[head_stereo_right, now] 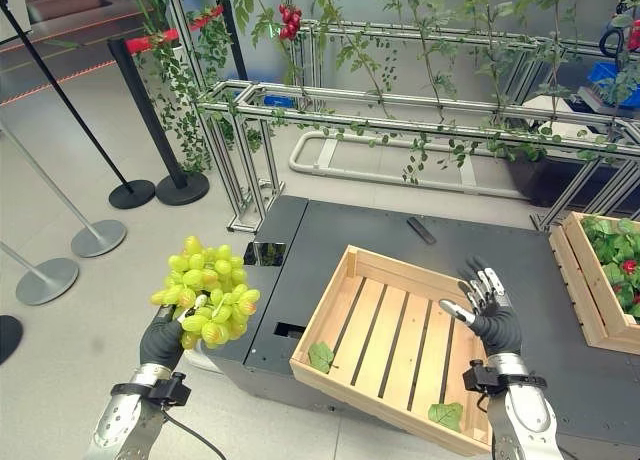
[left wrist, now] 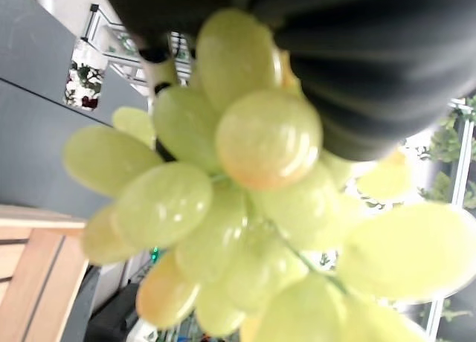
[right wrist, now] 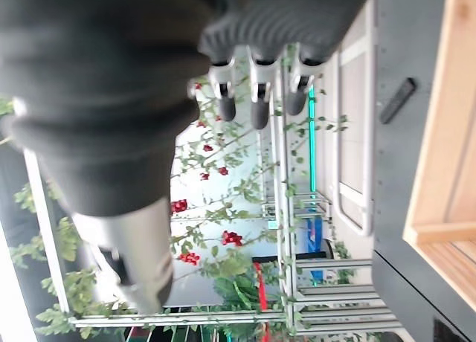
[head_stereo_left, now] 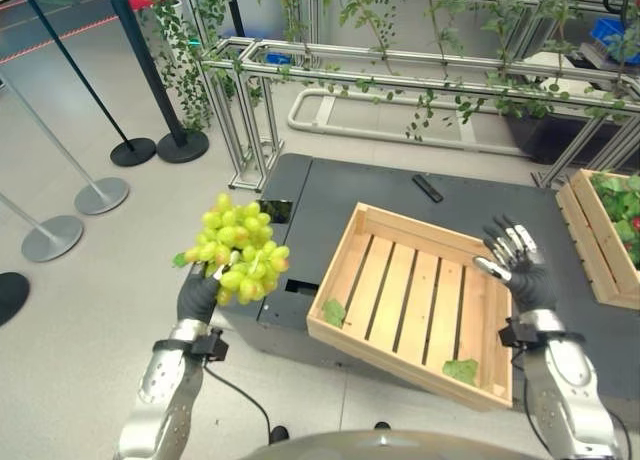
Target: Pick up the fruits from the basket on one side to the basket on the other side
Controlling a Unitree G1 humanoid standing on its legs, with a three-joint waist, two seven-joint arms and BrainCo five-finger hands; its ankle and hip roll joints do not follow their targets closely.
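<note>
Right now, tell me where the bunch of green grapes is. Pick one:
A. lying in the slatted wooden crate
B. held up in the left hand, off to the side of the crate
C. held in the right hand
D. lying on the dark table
B: the left hand is curled round the bunch of green grapes, raised beside the wooden crate, which holds just leaves; the right hand is open and holds nothing.

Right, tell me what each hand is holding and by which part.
The left hand holds a bunch of green grapes from underneath, at the bunch's lower end; the exact grip is hidden. The right hand is open over the wooden crate, holding nothing.
</note>
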